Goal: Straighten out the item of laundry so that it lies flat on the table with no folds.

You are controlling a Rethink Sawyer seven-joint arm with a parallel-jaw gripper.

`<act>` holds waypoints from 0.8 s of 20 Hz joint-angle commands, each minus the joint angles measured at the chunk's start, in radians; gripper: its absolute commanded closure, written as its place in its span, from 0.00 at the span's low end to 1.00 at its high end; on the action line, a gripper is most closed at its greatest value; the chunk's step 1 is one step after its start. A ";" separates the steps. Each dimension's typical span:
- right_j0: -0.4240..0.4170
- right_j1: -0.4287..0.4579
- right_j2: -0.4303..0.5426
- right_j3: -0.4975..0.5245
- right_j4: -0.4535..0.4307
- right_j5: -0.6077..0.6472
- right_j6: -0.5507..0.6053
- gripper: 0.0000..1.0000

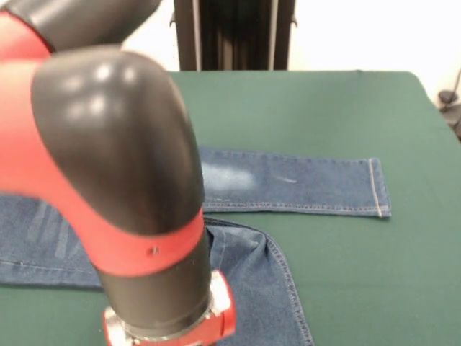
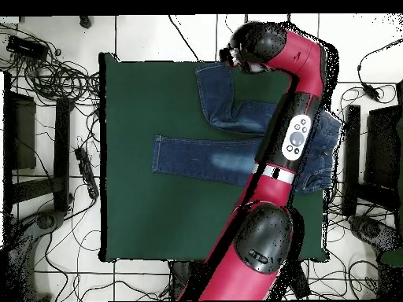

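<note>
The item of laundry, a pair of blue jeans, lies on the green table. One leg stretches straight out to the right, ending in a stitched hem. The other leg bends off toward the near edge, and the waist part sits at the left behind the arm. From overhead, the straight leg points left across the table, and the bent leg runs up to the top edge. The arm's wrist drops past the picture's bottom edge above the bent leg. The gripper itself is mostly hidden in both views.
The red and black arm crosses over the jeans' waist part in the overhead view. Cables lie on the tiled floor at the left. Dark equipment stands beside the table at the left and the right.
</note>
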 commanded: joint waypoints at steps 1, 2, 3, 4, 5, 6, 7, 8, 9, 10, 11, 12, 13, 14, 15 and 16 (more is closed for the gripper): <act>0.005 0.129 0.442 -0.082 -0.252 0.221 0.071 0.00; 0.002 0.133 0.448 -0.080 -0.249 0.217 0.069 0.00; 0.000 0.137 0.471 -0.083 -0.270 0.218 0.062 0.00; -0.003 0.139 0.471 -0.079 -0.266 0.223 0.064 0.00; -0.005 0.143 0.493 -0.082 -0.285 0.227 0.061 0.00; -0.008 0.143 0.492 -0.078 -0.287 0.232 0.065 0.00; -0.011 0.143 0.491 -0.075 -0.289 0.238 0.068 0.00; -0.012 0.141 0.496 -0.074 -0.302 0.243 0.068 0.00; -0.013 0.139 0.502 -0.074 -0.315 0.248 0.069 0.00; -0.015 0.137 0.495 -0.070 -0.320 0.251 0.074 0.00; -0.016 0.136 0.497 -0.069 -0.331 0.257 0.074 0.00; -0.017 0.136 0.501 -0.070 -0.347 0.262 0.074 0.00; -0.017 0.136 0.505 -0.072 -0.369 0.263 0.076 0.00; -0.018 0.137 0.510 -0.074 -0.391 0.268 0.075 0.00; -0.018 0.138 0.511 -0.076 -0.435 0.273 0.074 0.00; -0.020 0.142 0.521 -0.082 -0.485 0.274 0.077 0.00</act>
